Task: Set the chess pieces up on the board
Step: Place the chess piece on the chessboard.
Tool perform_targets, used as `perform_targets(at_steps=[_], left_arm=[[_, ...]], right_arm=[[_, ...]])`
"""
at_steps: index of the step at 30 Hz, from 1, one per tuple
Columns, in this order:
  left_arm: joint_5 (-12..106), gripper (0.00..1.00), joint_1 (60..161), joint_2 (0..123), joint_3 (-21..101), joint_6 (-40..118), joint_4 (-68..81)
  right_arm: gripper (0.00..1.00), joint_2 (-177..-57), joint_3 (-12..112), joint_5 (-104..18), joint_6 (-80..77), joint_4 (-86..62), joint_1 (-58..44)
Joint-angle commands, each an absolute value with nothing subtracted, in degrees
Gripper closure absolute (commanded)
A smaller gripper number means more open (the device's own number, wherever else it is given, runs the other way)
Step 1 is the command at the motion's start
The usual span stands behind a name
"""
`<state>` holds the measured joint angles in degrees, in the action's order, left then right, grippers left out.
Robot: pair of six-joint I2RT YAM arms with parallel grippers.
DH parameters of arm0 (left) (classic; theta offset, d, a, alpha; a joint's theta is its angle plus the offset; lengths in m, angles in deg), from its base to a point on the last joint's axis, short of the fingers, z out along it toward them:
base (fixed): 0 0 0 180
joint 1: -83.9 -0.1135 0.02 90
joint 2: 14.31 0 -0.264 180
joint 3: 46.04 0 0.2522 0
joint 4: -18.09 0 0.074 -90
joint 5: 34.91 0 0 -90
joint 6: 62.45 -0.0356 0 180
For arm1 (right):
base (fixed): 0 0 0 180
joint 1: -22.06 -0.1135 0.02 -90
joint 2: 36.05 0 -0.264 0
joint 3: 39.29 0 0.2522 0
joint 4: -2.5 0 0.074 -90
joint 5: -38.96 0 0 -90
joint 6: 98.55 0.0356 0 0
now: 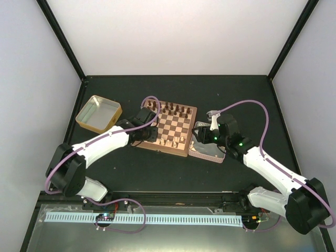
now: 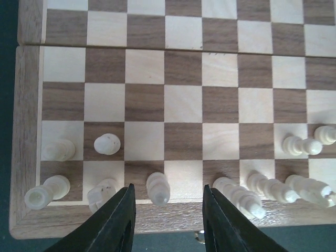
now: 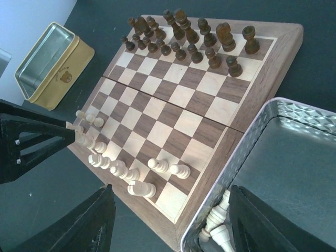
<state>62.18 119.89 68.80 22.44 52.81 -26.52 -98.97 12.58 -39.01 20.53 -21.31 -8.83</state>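
Left wrist view shows light chess pieces [image 2: 157, 188] filling most of the near row of the board [image 2: 184, 105], with four pawns [image 2: 107, 144] ahead. More wait in the silver tin [image 3: 304, 113]. The board lies midway across the surface [image 1: 157, 173]. The left pincer [image 2: 168, 210] and right pincer [image 3: 170, 199] gape wide, empty.

A dark, matte tabletop [image 1: 173, 181] is filling the middle of the overhead view, looking near-black there and faintly greenish in the wrist views. Plain white panels are closing it in on three sides: a back panel [image 1: 178, 37], a left panel [image 1: 29, 89] and a right panel [image 1: 312, 94]. Black posts [image 1: 61, 38] are running up the corners where the panels meet. Soft, even light is falling over everything, casting only weak shadows. Along the near edge, a white slotted strip [image 1: 173, 219] is lying across a grey metal ledge [image 1: 58, 236].
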Motion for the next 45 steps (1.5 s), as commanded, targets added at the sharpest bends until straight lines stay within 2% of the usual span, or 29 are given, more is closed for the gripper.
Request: perform_targets(at_steps=[1, 9, 24, 35, 45], left_arm=[[60.0, 0.63, 119.6, 67.9, 25.0, 52.7, -27.8], [60.0, 0.69, 119.4, 69.2, 24.9, 53.8, -28.2], [59.0, 0.71, 119.1, 73.5, 24.7, 53.6, -27.6], [62.3, 0.79, 119.1, 75.1, 24.8, 53.1, -28.4], [62.7, 0.82, 119.1, 74.7, 24.6, 52.7, -29.0]], right_arm=[[0.40, -97.5, 12.8, -42.1, 21.5, -21.8, -9.0], [0.41, -97.8, 12.6, -42.2, 22.0, -21.8, -9.0], [0.41, -98.2, 12.4, -42.8, 22.3, -22.0, -9.0], [0.41, -98.7, 12.5, -42.9, 22.3, -22.1, -9.0], [0.41, -99.4, 12.6, -42.7, 22.4, -21.8, -9.0]])
